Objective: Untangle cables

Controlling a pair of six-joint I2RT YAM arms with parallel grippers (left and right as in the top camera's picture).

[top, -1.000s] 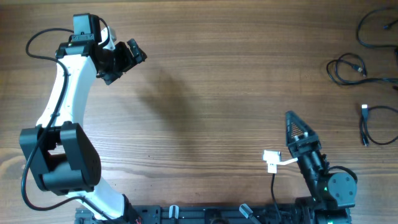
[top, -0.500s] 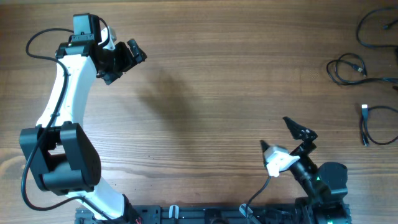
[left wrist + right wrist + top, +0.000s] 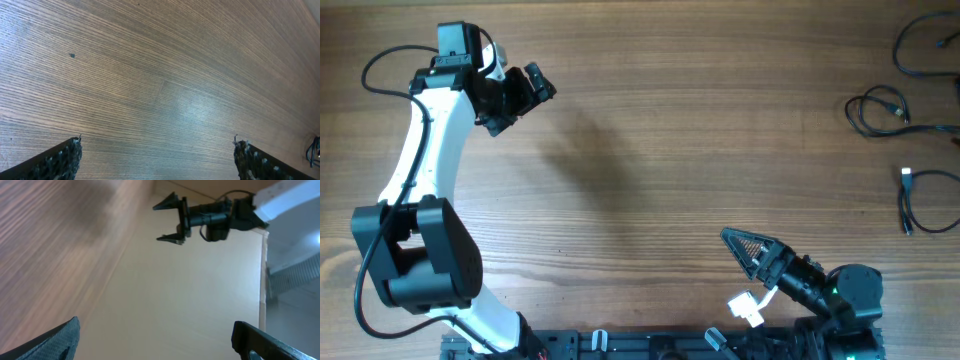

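The cables are thin black cords lying at the table's far right in the overhead view: one loop [image 3: 918, 48] at the back, one coil [image 3: 876, 110] below it, and one with a pale plug end [image 3: 910, 200] nearer. They look apart from each other. My left gripper [image 3: 528, 88] is open and empty at the far left, far from them; in its wrist view [image 3: 157, 152] only bare wood lies between the fingers. My right gripper [image 3: 738, 245] is open and empty near the front edge, pointing left, away from the cables; it also shows in the right wrist view [image 3: 155, 337].
The wooden table [image 3: 660, 150] spreads between the arms. A dark bit of cord [image 3: 315, 150] shows at the right edge of the left wrist view. The left arm's gripper [image 3: 175, 220] appears far off in the right wrist view. A black rail [image 3: 650, 345] runs along the front edge.
My right gripper has swung from pointing toward the back to pointing left, well above the table near the front edge. The left arm and the cables have not moved.
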